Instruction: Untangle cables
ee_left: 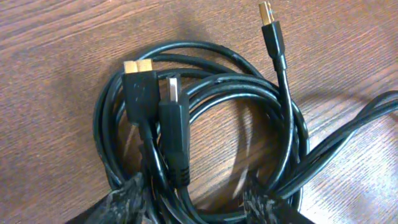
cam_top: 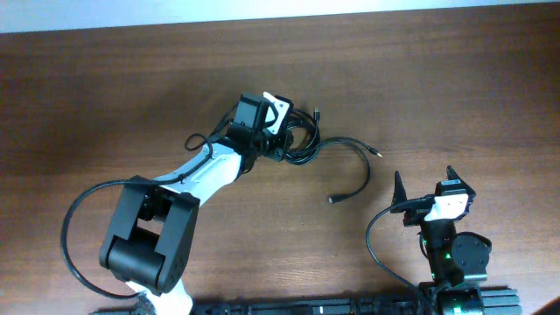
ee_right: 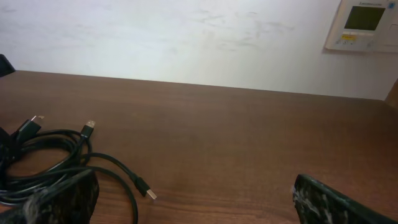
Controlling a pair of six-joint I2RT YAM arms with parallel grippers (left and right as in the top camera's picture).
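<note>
The cables lie as a black coil on the wooden table, with three gold-tipped plugs on top: two side by side and one at the upper right. My left gripper is down on the near arc of the coil. Its fingers stand apart, several strands run between and against them, and bare wood shows in the gap. From overhead the left gripper sits over the coil, and one cable trails right to a loose plug. My right gripper is open and empty, well to the right of the cables.
A loose plug end lies between the coil and the right gripper. The left arm reaches diagonally from the front left. The table's far edge meets a white wall with a thermostat panel.
</note>
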